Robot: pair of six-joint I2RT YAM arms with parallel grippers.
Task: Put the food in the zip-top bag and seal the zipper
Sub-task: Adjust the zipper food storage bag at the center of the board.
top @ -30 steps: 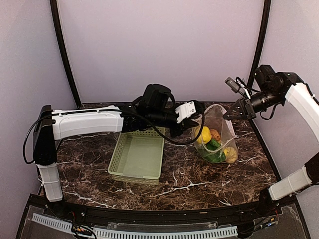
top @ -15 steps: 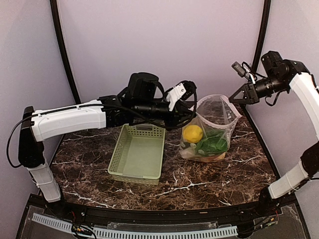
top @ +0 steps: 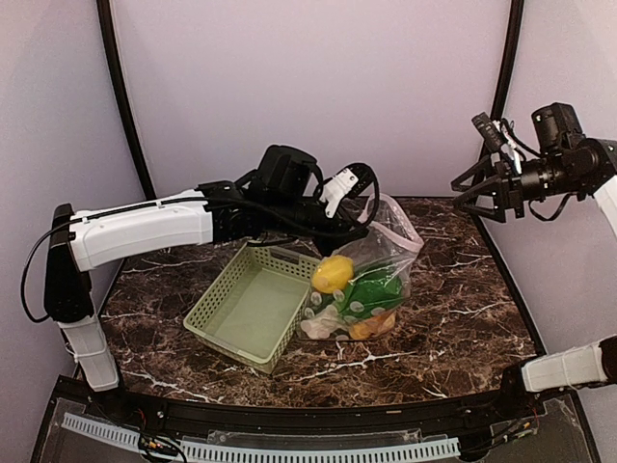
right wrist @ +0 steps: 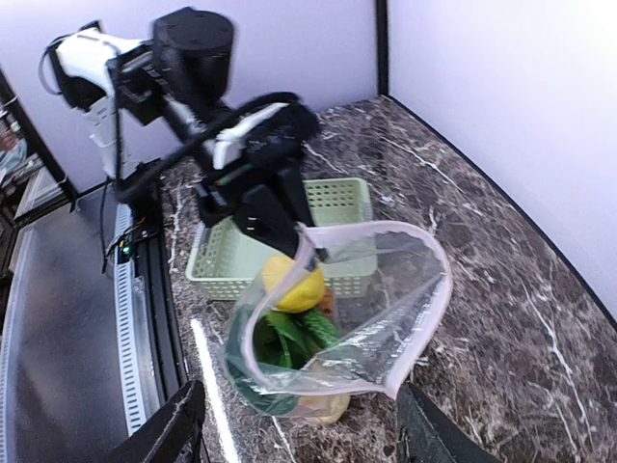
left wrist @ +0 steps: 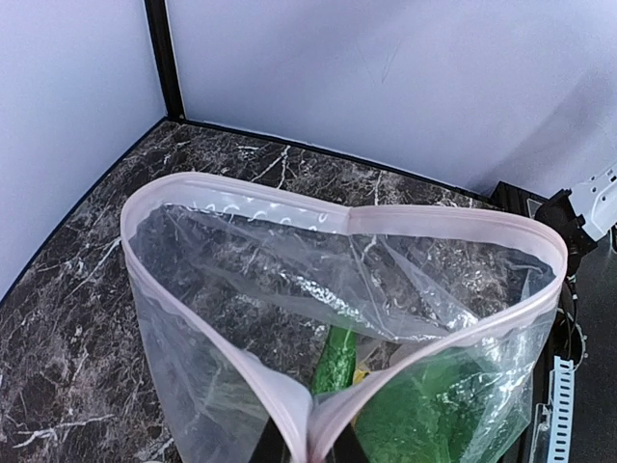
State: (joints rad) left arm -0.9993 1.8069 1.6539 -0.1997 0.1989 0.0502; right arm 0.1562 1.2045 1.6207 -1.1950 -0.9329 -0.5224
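Observation:
The zip-top bag hangs clear and crinkly over the table, its mouth gaping. My left gripper is shut on the bag's near rim, pinching the pink zipper between its fingers. Food lies in the bag's bottom: a yellow lemon, green bok choy, an orange-yellow fruit and a dark green cucumber. My right gripper hovers open high at the right, apart from the bag. In the right wrist view its fingers frame the bag from above.
A pale green lattice basket sits skewed on the marble table, touching the bag's left side. The left arm stretches across above the basket's far end. Purple walls and black posts close the back and sides.
My right gripper has let go of the bag's rim, opened, and pulled up and right. The left gripper swung the bag left and nearer; the basket has turned askew.

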